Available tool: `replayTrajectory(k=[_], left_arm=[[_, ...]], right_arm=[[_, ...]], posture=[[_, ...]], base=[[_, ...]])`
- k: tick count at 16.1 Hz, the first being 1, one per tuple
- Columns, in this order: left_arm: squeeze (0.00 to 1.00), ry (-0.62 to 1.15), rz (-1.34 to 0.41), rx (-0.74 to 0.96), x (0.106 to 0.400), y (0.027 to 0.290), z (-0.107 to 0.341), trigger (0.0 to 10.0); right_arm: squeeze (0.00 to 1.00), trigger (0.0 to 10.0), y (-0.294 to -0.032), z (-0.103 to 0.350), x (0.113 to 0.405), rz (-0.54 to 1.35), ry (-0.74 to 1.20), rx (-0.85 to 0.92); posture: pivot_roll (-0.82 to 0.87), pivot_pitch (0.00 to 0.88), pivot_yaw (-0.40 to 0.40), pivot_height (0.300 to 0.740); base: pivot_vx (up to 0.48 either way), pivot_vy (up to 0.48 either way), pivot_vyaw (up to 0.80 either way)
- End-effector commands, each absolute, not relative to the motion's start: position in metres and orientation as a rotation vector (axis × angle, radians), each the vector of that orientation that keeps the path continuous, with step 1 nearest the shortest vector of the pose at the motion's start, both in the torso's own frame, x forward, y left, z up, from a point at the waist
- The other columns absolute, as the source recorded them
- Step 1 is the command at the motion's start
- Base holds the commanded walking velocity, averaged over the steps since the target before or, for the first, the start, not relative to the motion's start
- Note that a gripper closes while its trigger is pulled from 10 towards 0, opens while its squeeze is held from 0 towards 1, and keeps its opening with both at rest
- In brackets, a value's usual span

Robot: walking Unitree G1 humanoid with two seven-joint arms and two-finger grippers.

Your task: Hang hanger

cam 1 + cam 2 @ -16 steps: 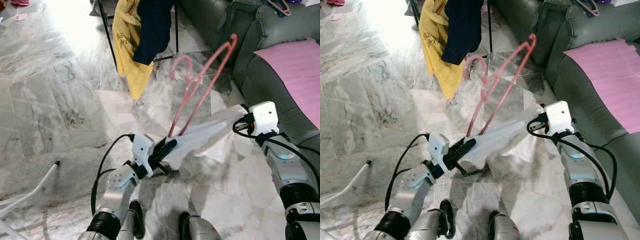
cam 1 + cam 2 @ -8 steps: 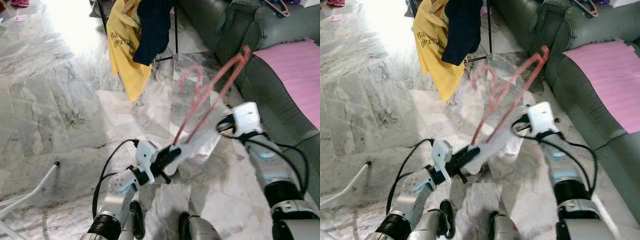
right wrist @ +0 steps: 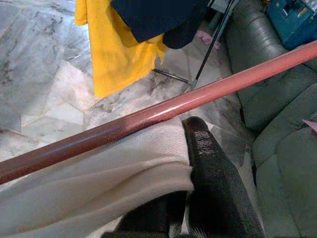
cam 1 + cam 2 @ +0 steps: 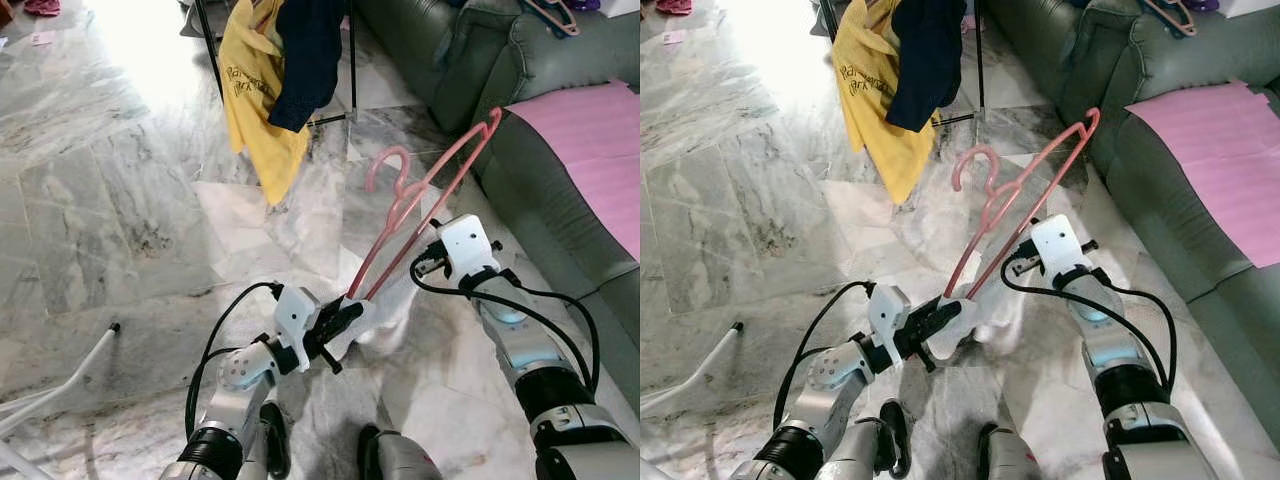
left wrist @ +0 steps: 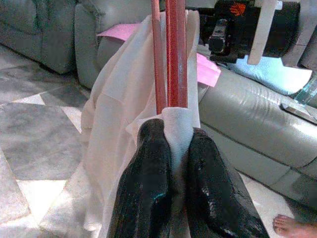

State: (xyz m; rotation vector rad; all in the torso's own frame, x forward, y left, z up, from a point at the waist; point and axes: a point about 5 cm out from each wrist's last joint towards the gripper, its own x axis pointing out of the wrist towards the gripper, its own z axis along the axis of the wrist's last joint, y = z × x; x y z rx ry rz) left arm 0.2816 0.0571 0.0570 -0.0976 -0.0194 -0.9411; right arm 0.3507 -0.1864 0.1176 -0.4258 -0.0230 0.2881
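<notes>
Pink hanger [image 4: 425, 205]: held low in front of the robot, tilted up and away toward the sofa, hook [image 4: 385, 165] to the left, with a white cloth [image 4: 385, 310] draped on its lower end.
Left gripper [image 5: 171, 148]: fingers pinched nearly together on a fold of the white cloth — the hanger's rods rise straight out of that fold.
Right gripper [image 3: 198, 153]: fingers closed on the cloth just under the hanger's bar, which crosses right above the fingertips.
Rack [image 4: 215, 60]: black legs ahead, with a yellow garment [image 4: 258, 95] and a dark blue one [image 4: 305, 55] hanging low — well apart from the hanger.
Sofa [image 4: 530, 170]: grey-green, its edge close on the right; a pink sheet [image 4: 590, 150] lies on the seat.
Floor [image 4: 110, 190]: marble, open to the left; a white pole [image 4: 60, 385] lies at the near left edge.
</notes>
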Motion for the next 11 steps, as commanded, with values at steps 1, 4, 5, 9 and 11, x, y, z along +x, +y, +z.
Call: replayTrajectory(k=[1,4,5,9,11], left_arm=[[0.00,-0.007,-0.953,-0.086,0.280,0.054,0.054,10.0],[0.00,-0.020,-0.939,-0.047,0.285,0.056,0.056,10.0],[0.00,-0.029,-0.942,-0.024,0.287,0.057,0.058,10.0],[0.00,-0.059,-0.915,-0.001,0.297,0.059,0.066,10.0],[0.00,-0.063,-0.910,0.007,0.298,0.060,0.067,10.0]], right_arm=[[0.00,0.0,-0.186,0.121,0.350,0.304,-0.044,-0.436],[0.00,0.0,-0.187,0.113,0.347,0.317,-0.009,-0.436],[0.00,0.0,-0.187,0.110,0.346,0.325,0.008,-0.430],[0.00,10.0,-0.183,0.087,0.336,0.407,0.117,-0.412],[1.00,10.0,-0.183,0.079,0.332,0.441,0.169,-0.398]], posture=[[-0.18,0.187,-0.013,0.740],[-0.17,0.182,-0.014,0.740],[-0.17,0.181,-0.012,0.740],[-0.17,0.180,-0.011,0.740],[-0.17,0.180,-0.011,0.740]], base=[[0.000,0.000,0.00],[0.000,0.000,0.00],[0.000,0.000,0.00],[0.000,0.000,0.00],[0.000,0.000,0.00]])
